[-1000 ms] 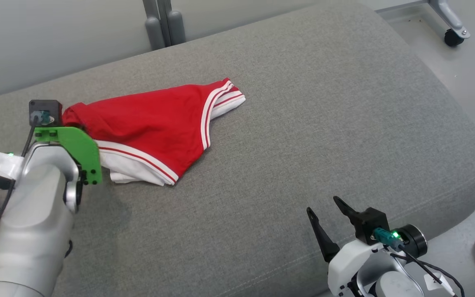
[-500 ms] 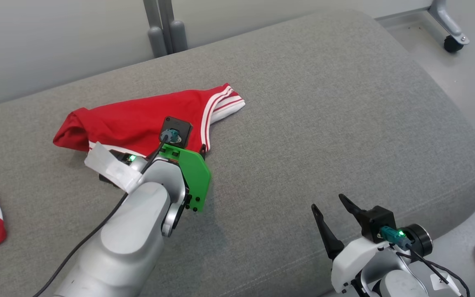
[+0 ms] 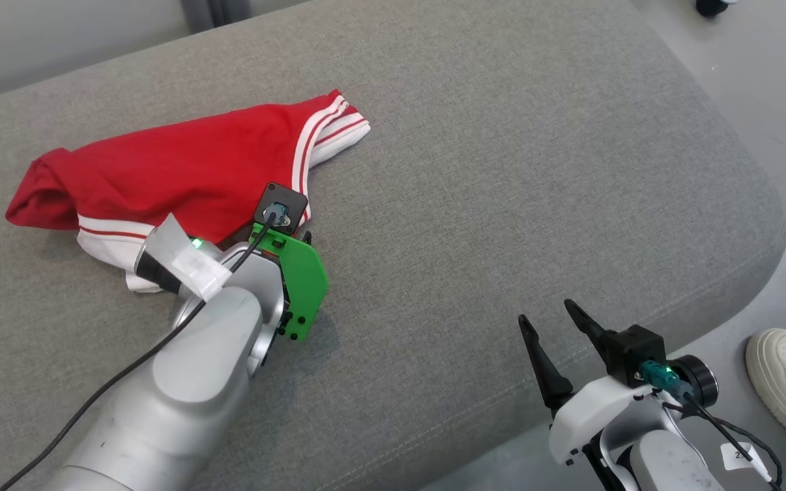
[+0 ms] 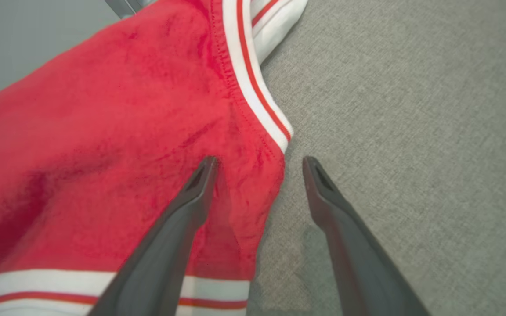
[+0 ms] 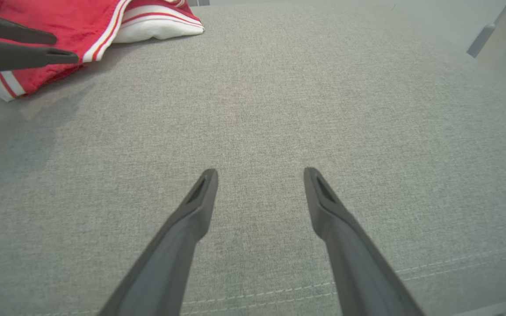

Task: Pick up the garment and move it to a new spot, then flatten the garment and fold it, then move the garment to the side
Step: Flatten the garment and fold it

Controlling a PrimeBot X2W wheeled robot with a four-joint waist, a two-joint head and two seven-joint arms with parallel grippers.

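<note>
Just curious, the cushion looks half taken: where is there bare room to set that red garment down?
Bare: the grey cushion from the striped hem of the red garment to the cushion's rounded right edge, ahead of the open right gripper, and the strip between the grippers. Crowded: the left side, where the open left gripper straddles the garment's edge.

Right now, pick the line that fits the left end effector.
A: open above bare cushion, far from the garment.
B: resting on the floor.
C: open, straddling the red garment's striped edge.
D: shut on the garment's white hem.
C: the left wrist view shows the left end effector open, with one finger over the red garment and the other over the grey cushion.
</note>
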